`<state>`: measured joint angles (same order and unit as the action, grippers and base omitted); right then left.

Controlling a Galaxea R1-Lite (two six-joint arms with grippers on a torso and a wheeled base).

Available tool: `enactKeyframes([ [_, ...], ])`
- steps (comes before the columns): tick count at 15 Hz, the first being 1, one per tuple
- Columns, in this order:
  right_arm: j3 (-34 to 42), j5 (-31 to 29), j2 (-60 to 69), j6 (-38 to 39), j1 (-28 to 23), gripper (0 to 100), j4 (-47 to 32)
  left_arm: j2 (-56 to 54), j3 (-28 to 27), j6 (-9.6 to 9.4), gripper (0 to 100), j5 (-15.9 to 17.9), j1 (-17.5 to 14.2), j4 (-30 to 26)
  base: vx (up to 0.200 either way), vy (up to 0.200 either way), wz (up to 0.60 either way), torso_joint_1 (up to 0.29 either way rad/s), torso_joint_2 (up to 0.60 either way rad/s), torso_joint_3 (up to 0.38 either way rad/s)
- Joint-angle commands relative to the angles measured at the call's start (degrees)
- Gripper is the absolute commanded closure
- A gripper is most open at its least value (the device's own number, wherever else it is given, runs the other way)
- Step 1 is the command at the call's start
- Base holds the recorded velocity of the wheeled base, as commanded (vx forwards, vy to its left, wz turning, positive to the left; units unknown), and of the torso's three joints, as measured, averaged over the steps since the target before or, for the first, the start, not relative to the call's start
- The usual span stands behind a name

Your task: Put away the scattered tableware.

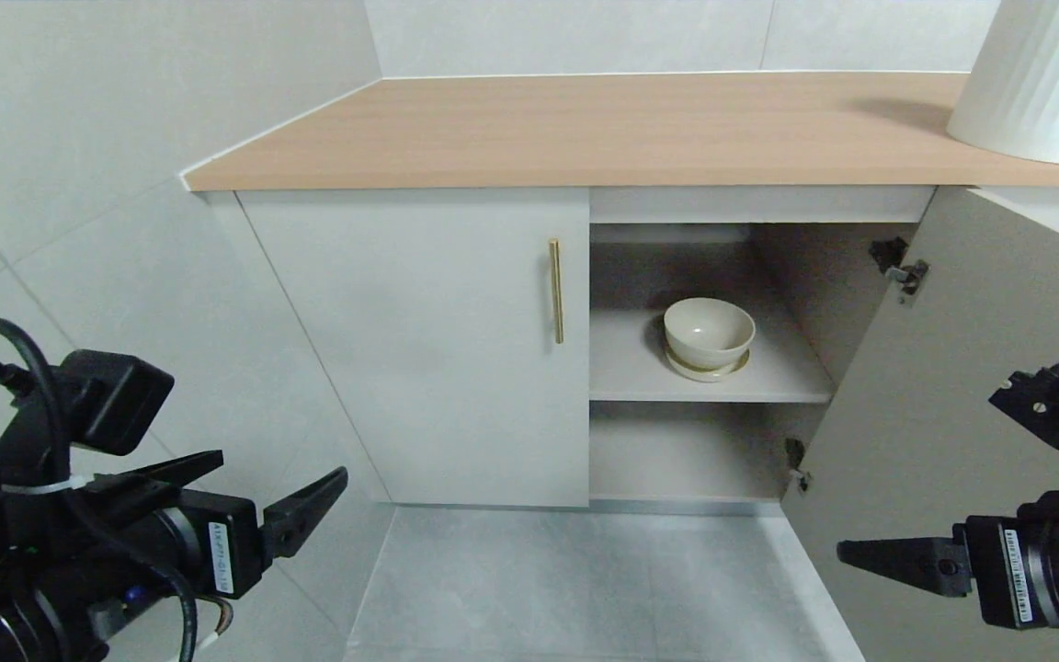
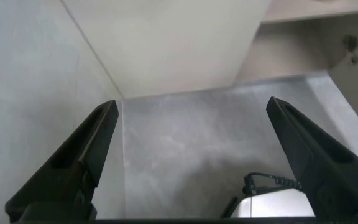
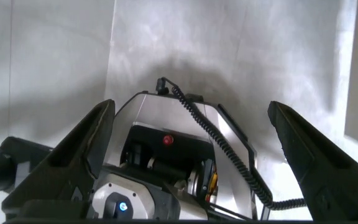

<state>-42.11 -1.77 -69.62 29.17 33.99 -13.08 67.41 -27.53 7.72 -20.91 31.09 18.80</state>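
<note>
Note the bowl (image 1: 709,333) on its plate (image 1: 706,370), shelf (image 1: 621,368) at your 1 o'clock: likely light, stiff, slick, breakable; grip the rim. Your left pincer (image 2: 191,107) and right pincer (image 3: 188,107) stand apart, empty.

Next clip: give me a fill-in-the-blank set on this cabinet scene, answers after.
1. The bowl sits on a small plate on the cabinet's ____ shelf.
2. The cabinet door on the robot's ____ stands open.
3. The left gripper and right gripper are both ____ and empty.
4. The gold handle is on the ____ door.
Missing: upper; right; open; closed.
</note>
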Motion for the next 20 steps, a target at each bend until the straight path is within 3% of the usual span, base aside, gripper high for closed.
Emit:
enactKeyframes([
  [1, 0.0, 0.0, -0.2, 0.0, 0.0, 0, 0.0, 0.3, 0.0, 0.02, 0, 0.0, 0.0, 0.0, -0.200, 0.000, 0.00, 0.012, 0.00, 0.002],
  [3, 0.0, 0.0, -0.2, -0.1, 0.0, 0, 0.0, 0.3, 0.1, -1.21, 0, -0.1, 0.0, 0.0, -0.200, 0.000, 0.00, 0.005, 0.01, 0.009],
  [6, 0.0, 0.0, -0.2, -0.7, 0.0, 0, 0.0, 0.3, 0.1, -1.48, 0, -0.1, 0.0, 0.0, -0.200, 0.000, 0.00, 0.004, 0.00, 0.004],
  [16, 0.0, -0.3, 0.9, -0.8, 0.0, 0, -0.2, 1.0, 0.5, -2.88, 0, -0.1, 0.0, 0.1, 0.000, 0.000, 0.00, 0.000, 0.00, 0.000],
  [20, -0.3, -3.0, 3.2, -1.2, 0.0, 0, -2.8, 1.1, 0.5, -3.76, 0, -0.4, 0.0, 0.1, 0.000, -0.050, 0.00, -0.001, 0.00, 0.001],
])
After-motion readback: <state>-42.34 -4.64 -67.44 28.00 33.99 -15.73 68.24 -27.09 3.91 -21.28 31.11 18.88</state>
